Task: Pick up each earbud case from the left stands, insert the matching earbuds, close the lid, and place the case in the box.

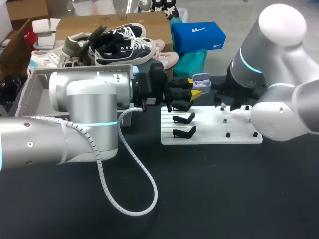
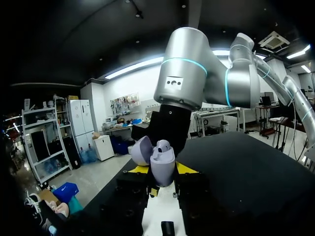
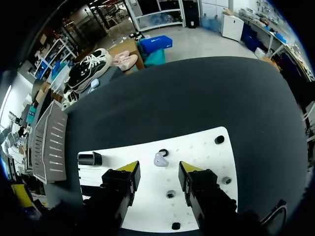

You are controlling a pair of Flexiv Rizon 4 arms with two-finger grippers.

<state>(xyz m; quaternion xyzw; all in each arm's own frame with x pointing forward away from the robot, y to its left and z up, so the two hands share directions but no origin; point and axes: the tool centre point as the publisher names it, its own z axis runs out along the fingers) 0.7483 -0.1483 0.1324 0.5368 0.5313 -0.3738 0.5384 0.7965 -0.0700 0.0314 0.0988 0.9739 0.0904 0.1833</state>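
Black tabletop [image 1: 209, 189] all round, with a white board [image 1: 244, 137] laid flat on it toward the right side. Three black stands [image 1: 184, 118] are seen at the board's left end, and small black pegs [image 1: 228, 134] are dotted over the rest.

The left gripper [image 1: 193, 87] is held up just over the board's far left corner. It's clamped on the lavender earbud case [image 2: 161, 172], with one yellow tip pressed on each side. The case is upright, its lid [image 2: 141, 150] is flipped open, and one earbud [image 2: 164, 145] is seated inside, sticking out of the top.

The right gripper [image 3: 159, 169] is moving low over the board with its fingers partly open and nothing gripped. A loose lavender earbud [image 3: 160, 159] is seen lying on the board, just ahead of the gap between the tips and right next to a black peg [image 3: 164, 152]. It isn't touched by either finger, as far as can be made out.

A grey box [image 1: 31, 84] is seen at the table's left, behind the left arm and well apart from the case.
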